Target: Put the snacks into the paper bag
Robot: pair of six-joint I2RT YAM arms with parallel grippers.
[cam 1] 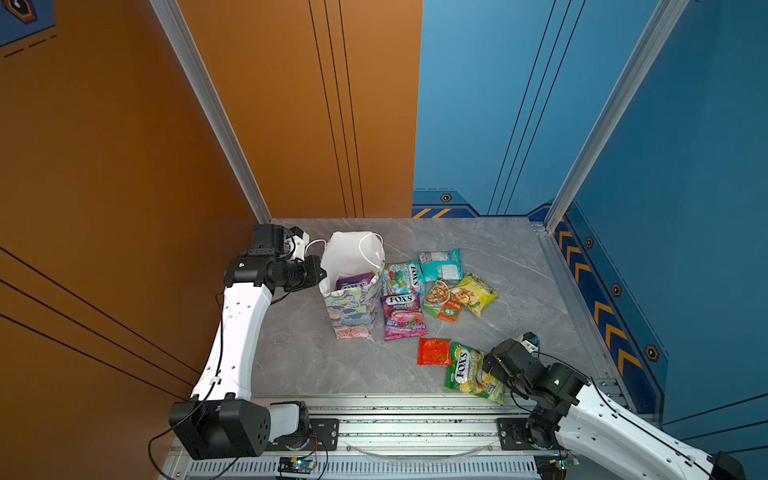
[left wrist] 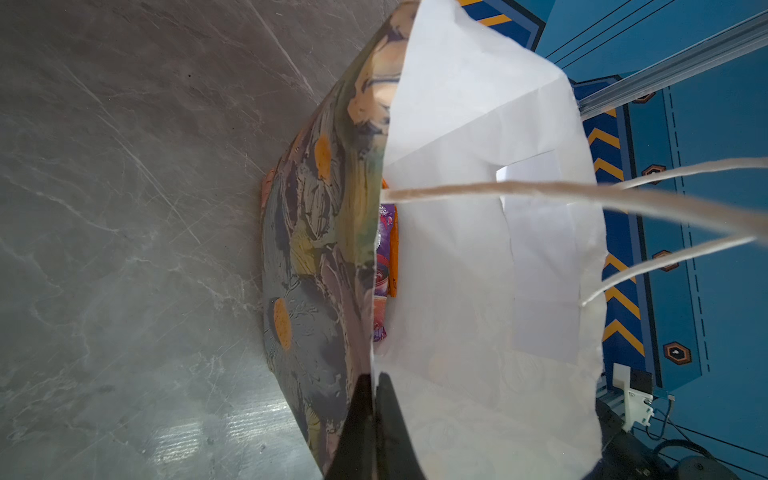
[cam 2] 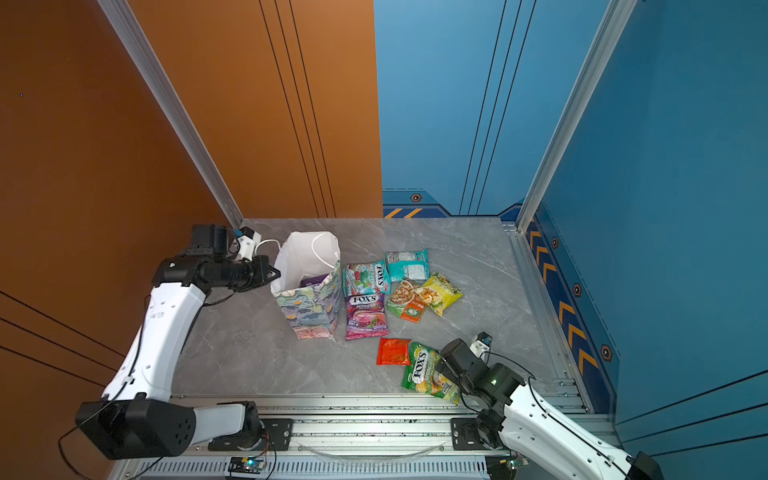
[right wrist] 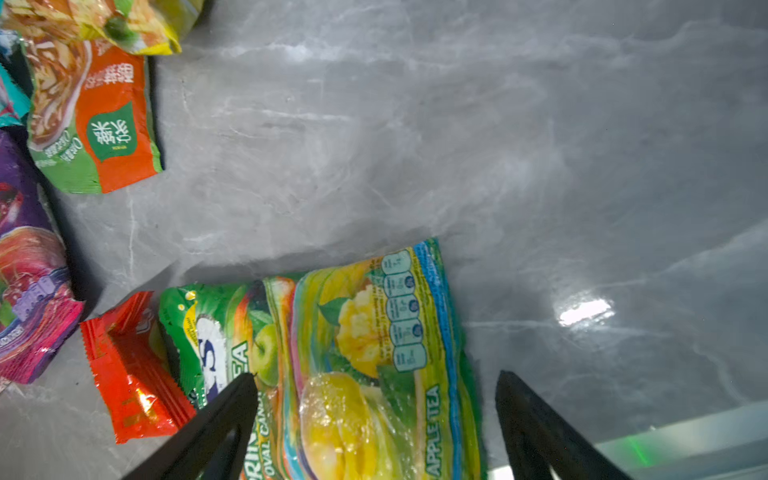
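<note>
Grey marbled tabletop (cam 1: 519, 257) below orange wall (cam 1: 124, 166) and blue wall (cam 1: 540, 104). Mid-frame in both top views, upright floral paper bag (cam 1: 353, 307), rim pinched by closed left gripper (left wrist: 374, 380). To its right, loose glossy snack packets (cam 1: 403, 316). Lower right, flat green FOX'S packet (cam 1: 467, 370), with wide-open right gripper (right wrist: 379, 376) astride it.

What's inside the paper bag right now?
A purple FOX'S packet shows inside the paper bag, with an orange packet edge beside it in the left wrist view. The bag's walls hide its bottom and anything lower.

clear: table (cam 1: 291, 357) left-front | blocked: packets (cam 1: 402, 316) just beside paper bag (cam 1: 353, 311) (right flank)
</note>
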